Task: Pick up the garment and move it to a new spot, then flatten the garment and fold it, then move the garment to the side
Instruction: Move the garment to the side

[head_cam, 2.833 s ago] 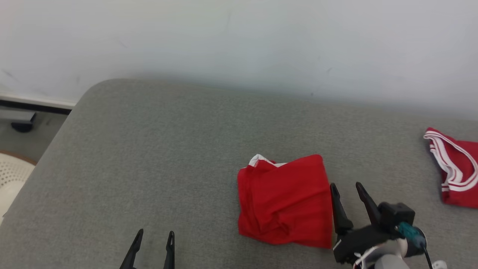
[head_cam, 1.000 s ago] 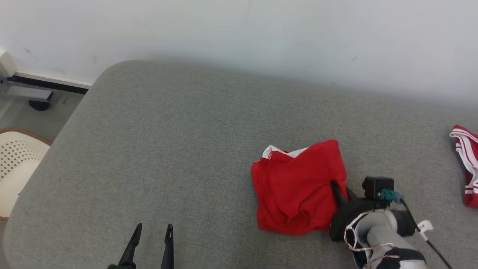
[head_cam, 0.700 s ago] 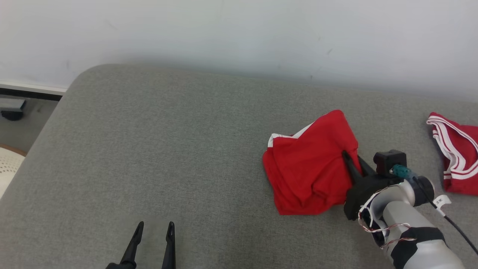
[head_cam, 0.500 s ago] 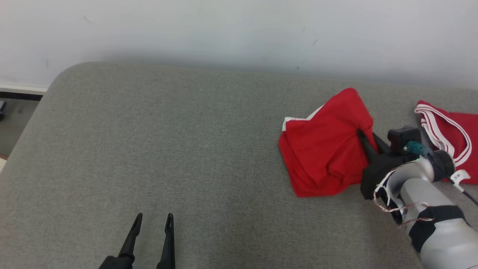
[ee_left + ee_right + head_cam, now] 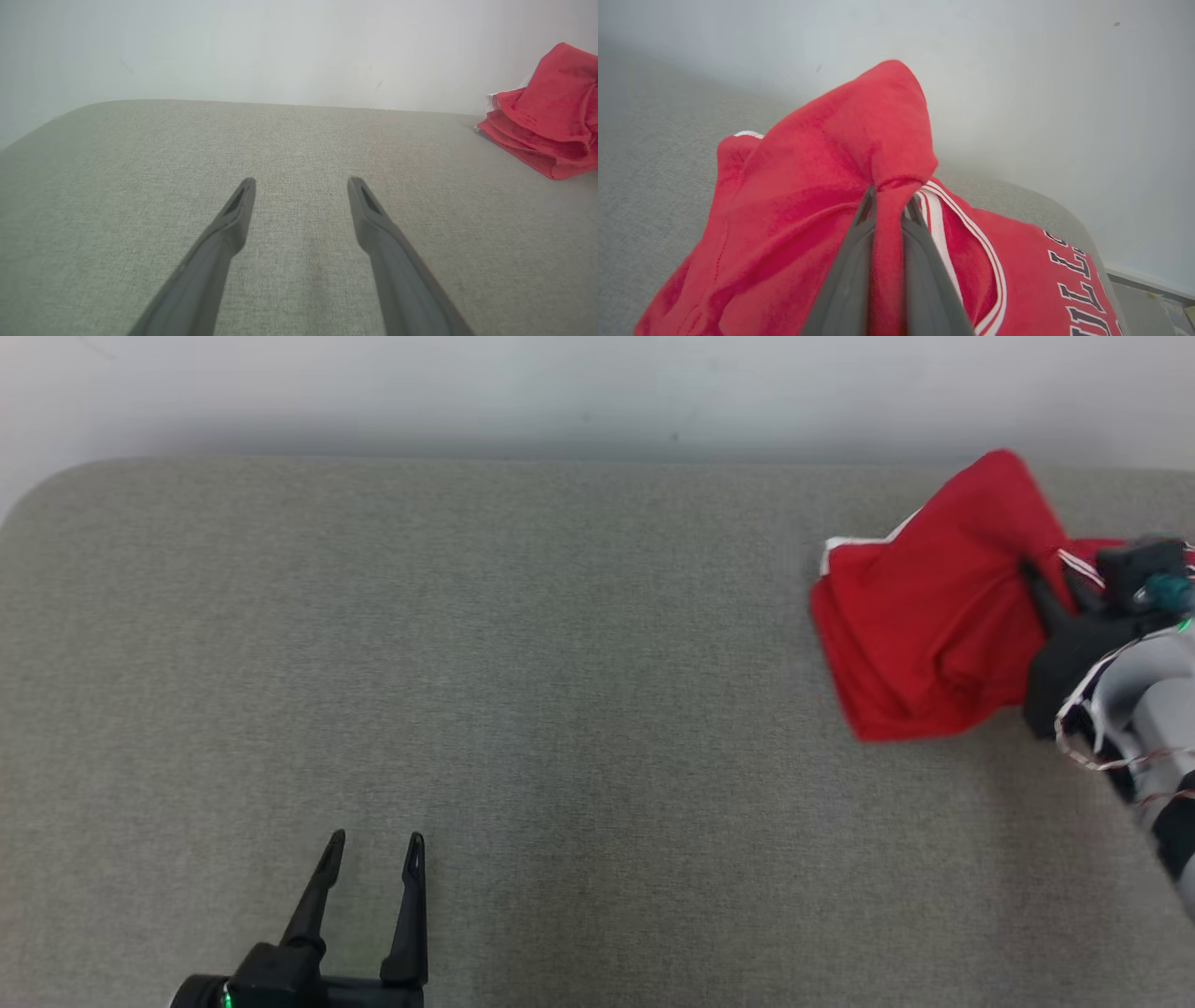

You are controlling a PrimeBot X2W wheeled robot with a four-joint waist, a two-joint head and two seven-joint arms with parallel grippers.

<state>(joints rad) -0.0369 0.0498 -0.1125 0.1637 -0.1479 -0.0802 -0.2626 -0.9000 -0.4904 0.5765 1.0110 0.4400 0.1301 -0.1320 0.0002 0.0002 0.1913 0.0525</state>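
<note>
Two red garments are seen at the upper right of the head view: the folded garment (image 5: 924,635), clamped at its edge between the jaws of the right gripper (image 5: 892,198), and a striped jersey (image 5: 1041,280) touching it. At the lower left, the jaws of the left gripper (image 5: 375,837) are held apart.

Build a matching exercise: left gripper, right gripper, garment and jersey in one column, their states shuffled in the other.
Things
1. left gripper
2. right gripper
3. garment
4. jersey

States
A. white-trimmed, with lettering
B. shut on red cloth
C. open, nothing between the fingers
D. plain red, pinched at one edge and bunched

Pairs: 1-C, 2-B, 3-D, 4-A
</note>
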